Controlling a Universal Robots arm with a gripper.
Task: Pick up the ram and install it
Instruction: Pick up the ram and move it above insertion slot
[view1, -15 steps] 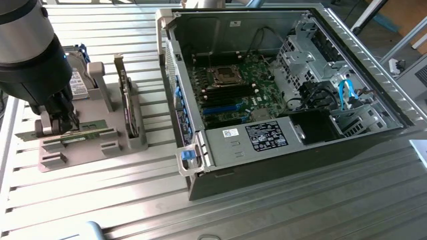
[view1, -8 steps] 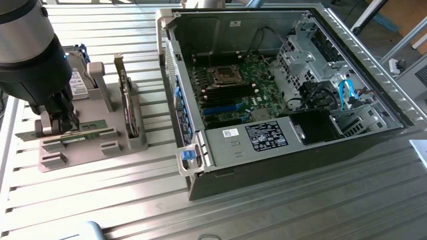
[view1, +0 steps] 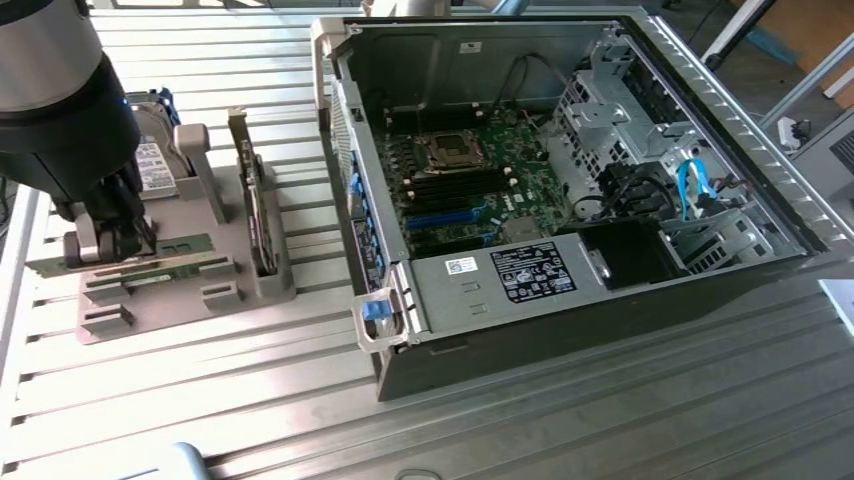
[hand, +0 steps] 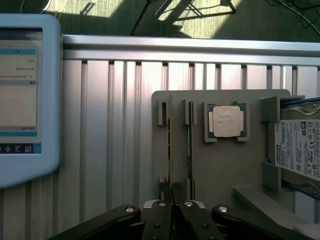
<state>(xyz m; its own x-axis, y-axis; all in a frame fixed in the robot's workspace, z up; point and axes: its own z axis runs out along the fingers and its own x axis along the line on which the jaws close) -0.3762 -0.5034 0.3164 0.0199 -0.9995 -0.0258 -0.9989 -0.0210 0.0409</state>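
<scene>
The ram (view1: 67, 262) is a thin green stick held on edge above its slot in the grey holder (view1: 187, 290), at the exterior view's left. My gripper (view1: 123, 240) reaches down from the dark arm and is shut on the stick's upper edge. In the wrist view the ram (hand: 169, 145) runs edge-on away from my fingertips (hand: 165, 192), which press together over it. A second green stick (view1: 167, 268) stands in the neighbouring slot (hand: 189, 145). The open computer case (view1: 747, 130) lies at the exterior view's right, with its motherboard (view1: 514, 170) exposed.
The holder also carries an upright expansion card (view1: 251, 200), a hard drive (hand: 300, 150) and a square processor chip (hand: 226, 121). A touchscreen pendant (hand: 22, 100) lies on the slatted metal table (view1: 267, 400). Cables and drive cages (view1: 667, 180) crowd the case's far side.
</scene>
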